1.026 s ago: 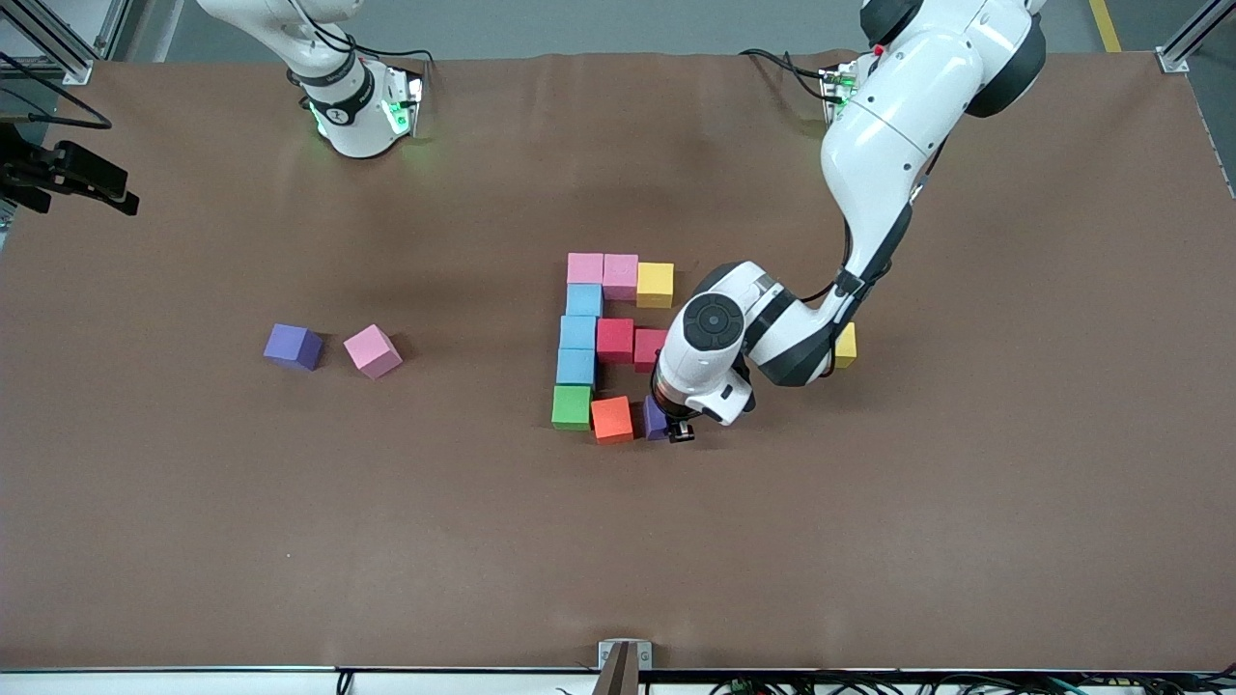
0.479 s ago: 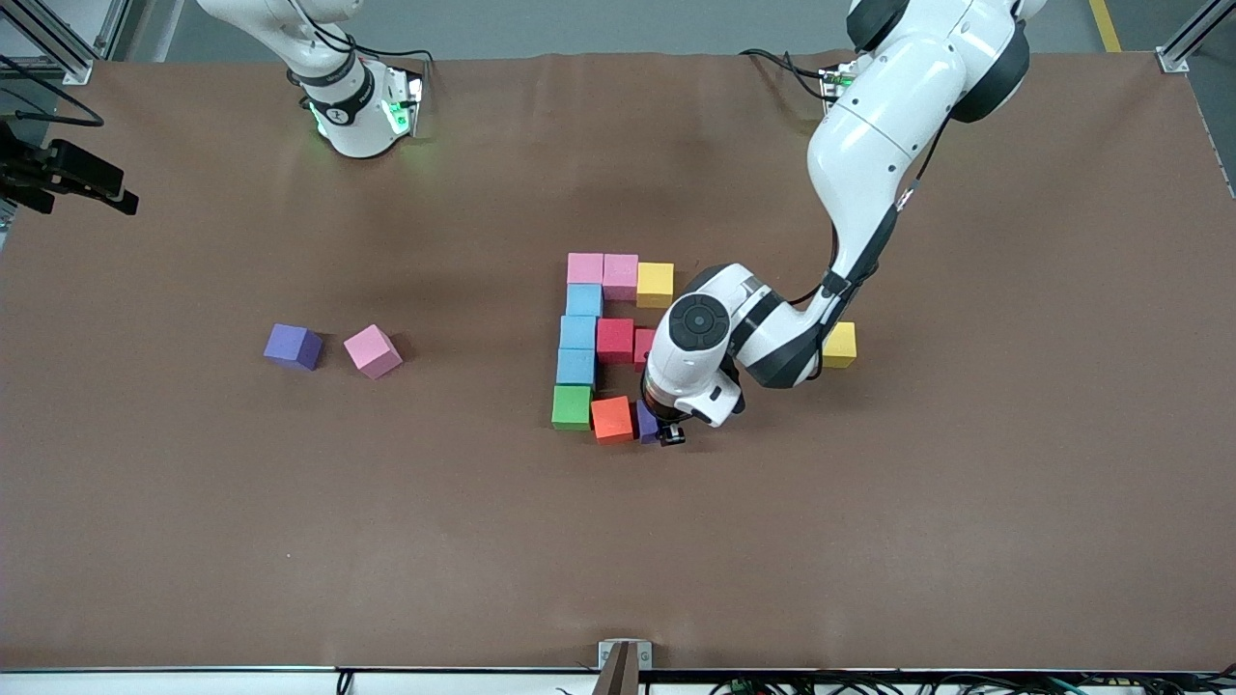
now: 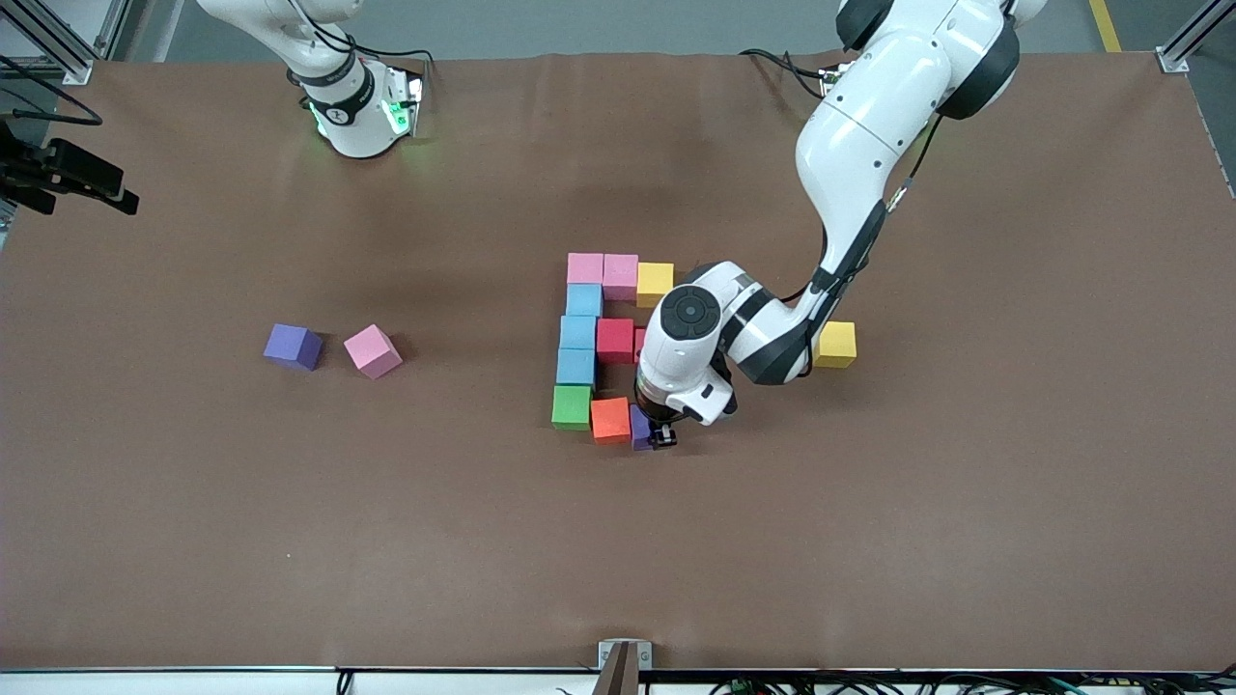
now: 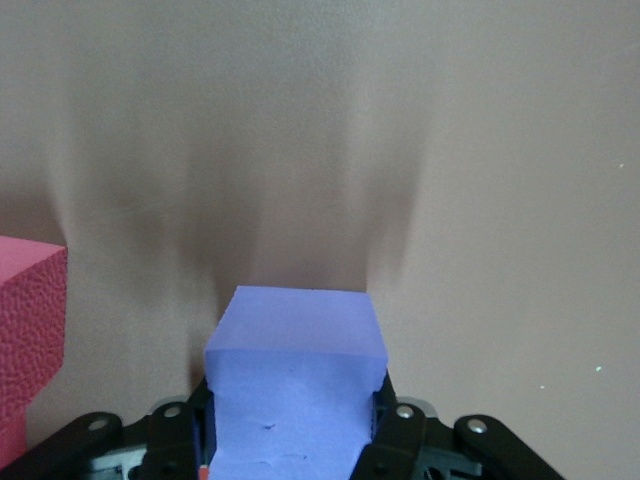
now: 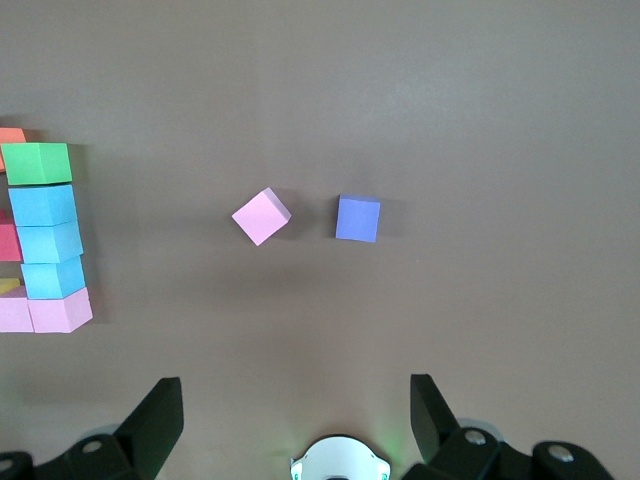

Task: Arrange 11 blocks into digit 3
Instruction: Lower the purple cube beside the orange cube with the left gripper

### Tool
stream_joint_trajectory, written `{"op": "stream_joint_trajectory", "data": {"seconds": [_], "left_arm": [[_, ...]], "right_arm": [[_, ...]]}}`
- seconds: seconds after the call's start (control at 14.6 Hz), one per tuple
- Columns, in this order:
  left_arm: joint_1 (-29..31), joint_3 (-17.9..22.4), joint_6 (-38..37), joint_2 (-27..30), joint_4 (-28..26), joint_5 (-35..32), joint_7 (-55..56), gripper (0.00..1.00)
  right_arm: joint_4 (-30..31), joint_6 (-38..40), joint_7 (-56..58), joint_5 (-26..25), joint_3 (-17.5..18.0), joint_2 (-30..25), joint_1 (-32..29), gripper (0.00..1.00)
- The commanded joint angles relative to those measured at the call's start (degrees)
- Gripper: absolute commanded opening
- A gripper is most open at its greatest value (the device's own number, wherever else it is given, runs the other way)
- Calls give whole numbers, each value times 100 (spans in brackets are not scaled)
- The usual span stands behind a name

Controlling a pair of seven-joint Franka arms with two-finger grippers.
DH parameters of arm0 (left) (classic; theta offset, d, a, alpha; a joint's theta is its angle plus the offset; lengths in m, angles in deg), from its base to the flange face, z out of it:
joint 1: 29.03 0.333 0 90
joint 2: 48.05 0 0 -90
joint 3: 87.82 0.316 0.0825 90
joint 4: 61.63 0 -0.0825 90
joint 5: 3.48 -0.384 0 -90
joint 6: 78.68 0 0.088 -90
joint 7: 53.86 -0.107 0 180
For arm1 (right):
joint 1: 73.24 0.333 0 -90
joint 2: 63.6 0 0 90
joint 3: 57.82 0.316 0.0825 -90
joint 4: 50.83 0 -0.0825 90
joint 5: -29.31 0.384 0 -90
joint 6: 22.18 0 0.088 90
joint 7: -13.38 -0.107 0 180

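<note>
The digit 3 stands mid-table as touching blocks: two pink (image 3: pixel 585 267) and a yellow (image 3: pixel 655 282) form one bar, and three light blue (image 3: pixel 577 332) form the column. A red block (image 3: pixel 614 340) starts the middle bar, and the second red is mostly hidden by the left arm. Green (image 3: pixel 571 406) and orange (image 3: pixel 610 419) form the bar nearest the front camera. My left gripper (image 3: pixel 657 431) is shut on a purple block (image 3: pixel 639 428) (image 4: pixel 296 350), low and close beside the orange block. My right gripper (image 5: pixel 297 420) is open, empty and waiting high up.
A loose purple block (image 3: pixel 293 346) and a loose pink block (image 3: pixel 372 350) lie toward the right arm's end of the table. A loose yellow block (image 3: pixel 835 344) sits beside the left arm's forearm. A red block (image 4: pixel 25 340) shows at the edge of the left wrist view.
The left gripper has carried the purple block sideways toward the orange block, closing the gap between them. The right arm has not moved.
</note>
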Motion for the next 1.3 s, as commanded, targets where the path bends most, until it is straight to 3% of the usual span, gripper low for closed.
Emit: {"op": "stream_joint_trajectory", "data": {"seconds": [0.0,0.27,0.68,1.23], "left_arm": [[-92,92,290,-357,256,45,-211,28],[-92,92,290,-339,212,10,-641,25],[-22,92,281,-286,177,1,-1064,24],[39,92,27,-242,98,88,-801,24]], "right_arm": [[81,-43,253,-18,48,-91,-83,100],[46,-78,597,-430,92,-100,22,100],[28,-263,553,-273,39,-100,14,100],[-155,-27,562,-133,-119,-100,23,100]]}}
